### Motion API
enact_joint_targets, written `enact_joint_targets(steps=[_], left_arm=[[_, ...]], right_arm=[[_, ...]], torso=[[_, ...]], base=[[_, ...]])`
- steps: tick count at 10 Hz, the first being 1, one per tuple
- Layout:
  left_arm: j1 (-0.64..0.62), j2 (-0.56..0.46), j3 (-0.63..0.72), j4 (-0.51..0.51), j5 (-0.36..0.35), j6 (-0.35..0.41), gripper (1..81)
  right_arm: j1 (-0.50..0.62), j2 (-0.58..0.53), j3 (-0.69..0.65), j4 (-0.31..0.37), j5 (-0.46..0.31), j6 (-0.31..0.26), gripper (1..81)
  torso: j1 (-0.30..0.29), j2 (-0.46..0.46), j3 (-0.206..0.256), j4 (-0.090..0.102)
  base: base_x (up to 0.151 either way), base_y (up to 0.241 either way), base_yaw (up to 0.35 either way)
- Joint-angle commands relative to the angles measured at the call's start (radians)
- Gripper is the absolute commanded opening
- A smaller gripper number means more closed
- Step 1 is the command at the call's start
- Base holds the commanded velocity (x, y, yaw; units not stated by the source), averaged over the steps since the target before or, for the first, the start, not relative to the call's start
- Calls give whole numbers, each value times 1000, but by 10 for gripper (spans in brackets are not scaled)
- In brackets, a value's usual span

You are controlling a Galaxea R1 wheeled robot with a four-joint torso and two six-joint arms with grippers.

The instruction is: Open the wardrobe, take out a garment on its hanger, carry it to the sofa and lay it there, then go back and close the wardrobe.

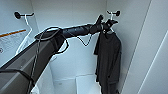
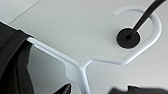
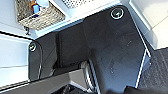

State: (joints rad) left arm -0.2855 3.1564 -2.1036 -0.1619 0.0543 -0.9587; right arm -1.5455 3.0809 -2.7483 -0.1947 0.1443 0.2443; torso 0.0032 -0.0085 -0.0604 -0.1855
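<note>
The wardrobe stands open, its plain white inside in front of me. The garment, a black T-shirt, hangs at the right on its white hanger, whose hook loops over a black peg. My left arm reaches across, and the left gripper is at the hanger's neck, just under the hook. In the left wrist view the hanger and its hook on the peg show close up. One shoulder bar of the hanger runs between the dark fingertips of the left gripper, which stand apart. The black fabric drapes off one shoulder.
A second white hanger with a white shirt hangs from a peg at the wardrobe's left. An open door panel stands at the right. The right wrist view looks down on the robot's dark base and a wicker basket.
</note>
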Motion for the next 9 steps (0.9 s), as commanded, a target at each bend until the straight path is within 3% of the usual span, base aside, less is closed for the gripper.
enact_joint_targets(steps=[1,5,9], left_arm=[[-192,1,-9,35,-51,2,811],[-151,-2,33,71,-155,0,811],[-131,-13,51,79,-168,-2,811]], right_arm=[[37,15,3,4,-55,-3,811],[27,15,-13,6,-55,-3,811],[26,17,-16,6,-60,-5,811]], torso=[[0,0,0,0],[0,0,0,0],[0,0,0,0]], base=[[0,0,0],[0,0,0],[0,0,0]])
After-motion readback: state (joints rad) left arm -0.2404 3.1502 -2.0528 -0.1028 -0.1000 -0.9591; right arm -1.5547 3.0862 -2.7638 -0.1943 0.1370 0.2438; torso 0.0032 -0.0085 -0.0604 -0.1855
